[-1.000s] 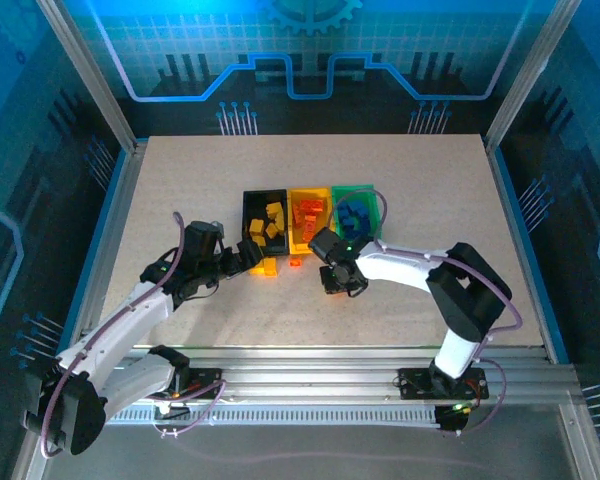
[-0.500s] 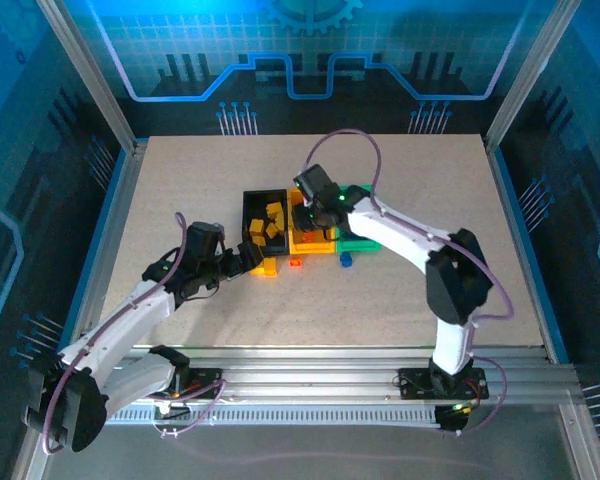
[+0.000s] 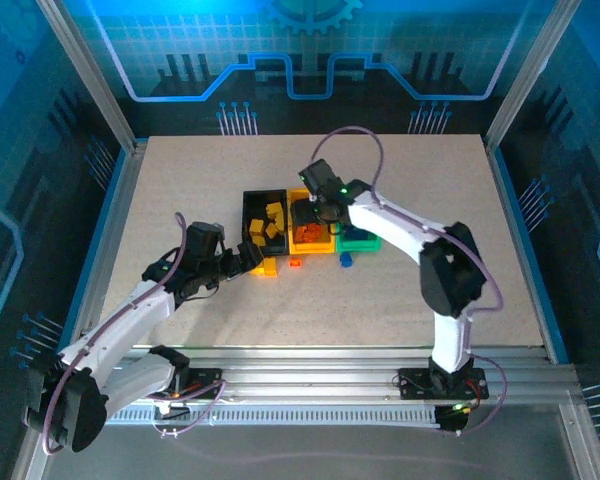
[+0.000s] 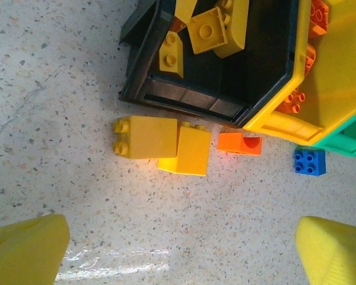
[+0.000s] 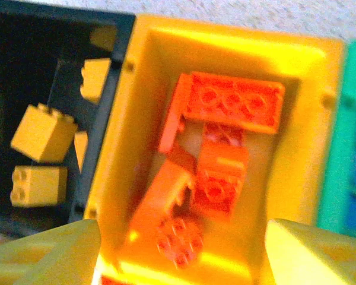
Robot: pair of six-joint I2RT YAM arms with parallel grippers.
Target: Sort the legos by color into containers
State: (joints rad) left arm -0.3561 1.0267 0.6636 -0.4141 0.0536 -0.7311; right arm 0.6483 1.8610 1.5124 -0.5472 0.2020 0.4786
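A pale, speckled table (image 3: 400,300) forms the floor of a framed enclosure. Slanted aluminium posts (image 3: 85,75) rise at its far corners, and a ribbed aluminium rail (image 3: 320,385) runs along its near edge. Blue strips (image 3: 105,240) border its left and right sides. Behind it stands a back panel (image 3: 310,60), lit blue, with a grid, circuit-like lines and a gear shape at top centre.

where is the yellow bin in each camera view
top external: yellow bin sits mid-table, the middle of three joined bins.
left wrist: yellow bin in the upper right, cut by the picture's edge.
right wrist: yellow bin in the centre, orange bricks inside.
shared landmark: the black bin joined on its left.
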